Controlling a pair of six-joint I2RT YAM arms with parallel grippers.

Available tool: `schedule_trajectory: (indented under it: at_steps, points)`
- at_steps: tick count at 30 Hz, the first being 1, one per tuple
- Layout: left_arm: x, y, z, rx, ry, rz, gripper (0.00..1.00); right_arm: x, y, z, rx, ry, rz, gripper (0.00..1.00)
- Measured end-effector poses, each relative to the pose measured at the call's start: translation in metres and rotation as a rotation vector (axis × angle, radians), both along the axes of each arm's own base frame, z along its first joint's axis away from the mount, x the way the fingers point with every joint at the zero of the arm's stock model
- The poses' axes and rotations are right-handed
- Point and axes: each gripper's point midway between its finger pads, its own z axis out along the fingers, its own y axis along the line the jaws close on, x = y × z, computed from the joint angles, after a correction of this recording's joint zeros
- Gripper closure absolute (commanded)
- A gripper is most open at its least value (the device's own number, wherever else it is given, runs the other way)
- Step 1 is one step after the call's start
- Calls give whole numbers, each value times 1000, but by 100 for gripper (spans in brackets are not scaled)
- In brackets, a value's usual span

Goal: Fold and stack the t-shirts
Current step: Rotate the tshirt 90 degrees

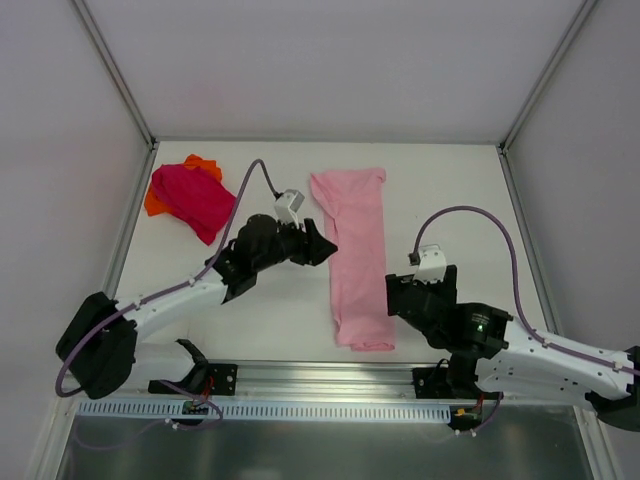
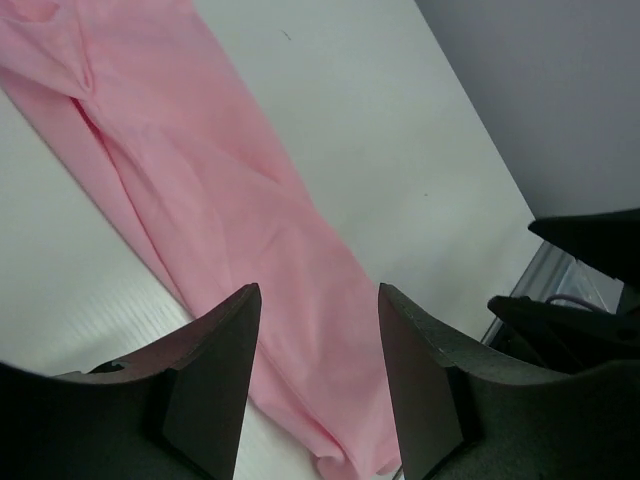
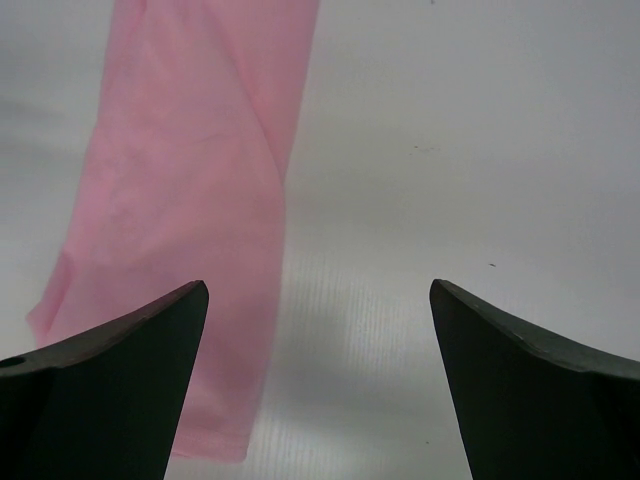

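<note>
The light pink t-shirt lies folded into a long narrow strip running front to back in the middle of the table; it also shows in the left wrist view and the right wrist view. The magenta t-shirt sits crumpled at the back left on top of the orange one. My left gripper hovers at the strip's left edge, open, with the pink cloth below and nothing held. My right gripper stands wide open just right of the strip's near end, over bare table.
White walls close the table in at the back and on both sides. A metal rail runs along the near edge by the arm bases. The right arm shows dark at the right of the left wrist view.
</note>
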Motion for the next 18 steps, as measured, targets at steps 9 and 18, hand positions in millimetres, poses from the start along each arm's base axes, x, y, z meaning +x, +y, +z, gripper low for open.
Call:
schedule_trajectory:
  at_steps: [9, 18]
  points:
    - [-31, -1, -86, 91, 118, -41, 50, -16, 24, -10, 116, 57, 106, 0]
    - [-17, -47, -109, 94, 170, -146, 51, -40, 39, -48, -11, 161, 145, 0]
